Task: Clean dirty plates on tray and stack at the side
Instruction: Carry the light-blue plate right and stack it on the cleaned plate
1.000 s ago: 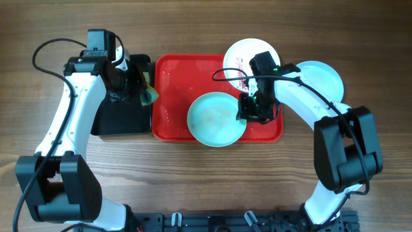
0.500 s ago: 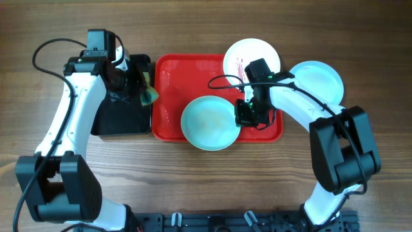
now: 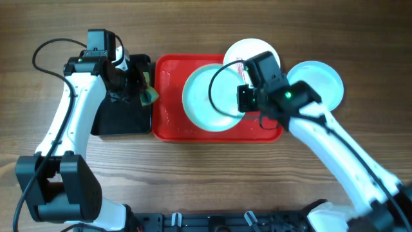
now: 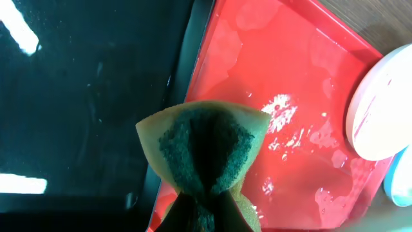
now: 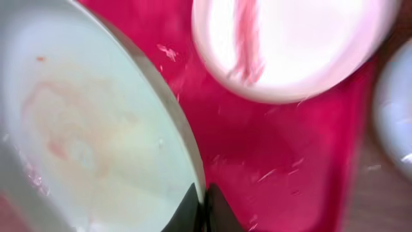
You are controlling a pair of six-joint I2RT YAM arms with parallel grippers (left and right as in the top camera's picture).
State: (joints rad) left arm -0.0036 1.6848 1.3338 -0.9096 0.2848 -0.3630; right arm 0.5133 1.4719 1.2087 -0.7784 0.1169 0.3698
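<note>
At the far left, the left gripper (image 3: 140, 90) is closed tight on a folded green-and-yellow sponge (image 4: 206, 148), hanging over the seam where the black tray (image 4: 77, 96) meets the wet red tray (image 4: 270, 84). Over the middle of the red tray, a mint-blue plate (image 3: 206, 96) with faint pink smears seems raised off it. The right gripper (image 5: 201, 205) holds it only by a thin pinch on its right rim. Just beyond, the white plate (image 3: 257, 51) lies over the tray's far right corner, a red streak across it. A second mint-blue plate (image 3: 322, 80) rests on the table to the right. That rim pinch worries me: the plate looks wet, so sponge pressure far from the grip could lever it loose, dropping it onto the tray or against the white plate.
</note>
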